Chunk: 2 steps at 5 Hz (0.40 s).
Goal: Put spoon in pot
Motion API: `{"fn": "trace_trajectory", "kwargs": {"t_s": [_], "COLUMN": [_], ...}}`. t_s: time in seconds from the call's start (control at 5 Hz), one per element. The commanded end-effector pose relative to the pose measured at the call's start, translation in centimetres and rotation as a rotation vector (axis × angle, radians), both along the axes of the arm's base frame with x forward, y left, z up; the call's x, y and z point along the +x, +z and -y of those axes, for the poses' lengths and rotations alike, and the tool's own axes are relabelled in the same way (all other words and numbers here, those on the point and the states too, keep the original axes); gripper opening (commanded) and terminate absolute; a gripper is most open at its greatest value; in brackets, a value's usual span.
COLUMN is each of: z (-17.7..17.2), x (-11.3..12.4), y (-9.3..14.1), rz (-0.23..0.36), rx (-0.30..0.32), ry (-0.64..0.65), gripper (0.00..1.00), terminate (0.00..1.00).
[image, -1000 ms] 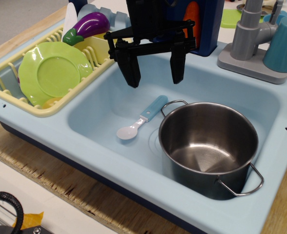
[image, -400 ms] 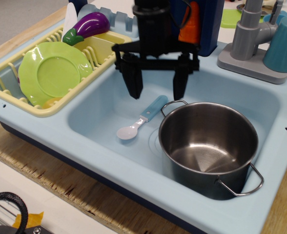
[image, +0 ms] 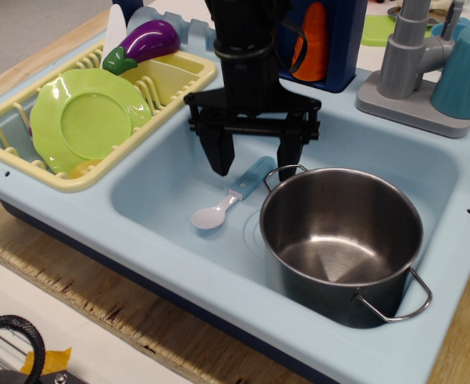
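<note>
I am on the reach-and-grasp step: the spoon (image: 230, 200) is not yet picked up and the pot (image: 341, 240) is empty. My claw (image: 254, 162) hangs released, its two black fingers spread wide, holding nothing. It sits low in the sink (image: 155, 180), right over the spoon's blue handle.

The spoon lies flat on the sink floor, white bowl toward the front left, handle pointing back and right toward the pot. The handle's end lies close to the pot's wire loop; I cannot tell if they touch. One finger (image: 219, 152) hangs just left of the handle and the other sits to its right, close above the pot's rear loop, so the handle falls between them.

Next, I judge, I need to go down the last bit and pinch across the handle, then lift and carry right over the pot's mouth. The right finger has little room beside the loop, so I should descend carefully to avoid nudging the pot.
</note>
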<state>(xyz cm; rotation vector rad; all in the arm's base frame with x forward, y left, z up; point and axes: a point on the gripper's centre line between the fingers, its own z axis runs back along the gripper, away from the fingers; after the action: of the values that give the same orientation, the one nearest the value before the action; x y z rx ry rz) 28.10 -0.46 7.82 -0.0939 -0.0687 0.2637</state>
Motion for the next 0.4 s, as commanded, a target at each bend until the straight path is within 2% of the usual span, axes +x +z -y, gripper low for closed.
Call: {"fn": "trace_trajectory", "kwargs": {"t_s": [0.0, 0.2], "z": [-1.57, -1.92], "x": [0.08, 0.26], "y": [-0.12, -1.04], "rz": [0.037, 0.025], "rx": [0.002, -0.008], "ry": [-0.012, -0.035], "gripper": [1.0, 1.0], "terminate": [0.0, 0.0]}}
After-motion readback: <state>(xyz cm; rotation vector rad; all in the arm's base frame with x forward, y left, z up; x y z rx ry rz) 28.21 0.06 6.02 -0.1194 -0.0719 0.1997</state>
